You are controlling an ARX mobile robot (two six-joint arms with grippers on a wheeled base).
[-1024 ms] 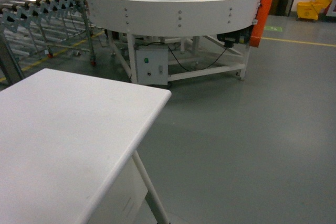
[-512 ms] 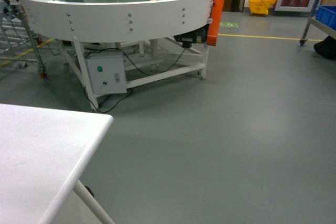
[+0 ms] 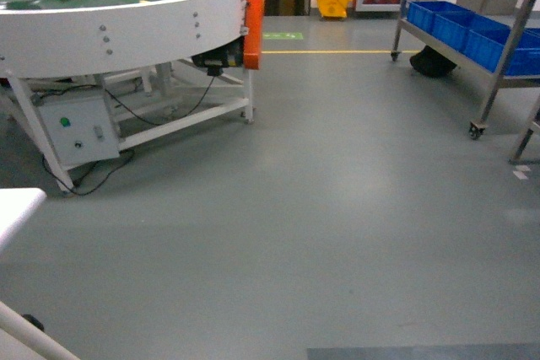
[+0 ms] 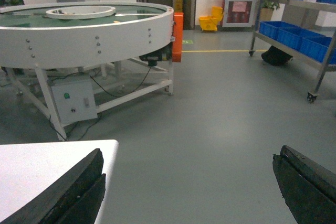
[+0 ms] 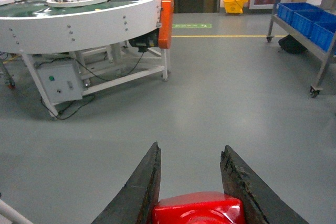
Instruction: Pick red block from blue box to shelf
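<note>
The right pincer (image 5: pixel 191 182) is clamped on the small bright red plastic block (image 5: pixel 199 208), which sits between its dark fingers over grey floor. The left pincer (image 4: pixel 189 182) stands wide apart, holding nothing, a white desk (image 4: pixel 37 166) corner under its left finger. The stainless-steel shelf (image 3: pixel 498 31) carrying bright blue crates (image 3: pixel 460 27) stands far ahead to the right

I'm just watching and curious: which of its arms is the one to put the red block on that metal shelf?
The right. Its gripper already holds the red block, while the left gripper is open and empty. The shelf also stands to the right.
</note>
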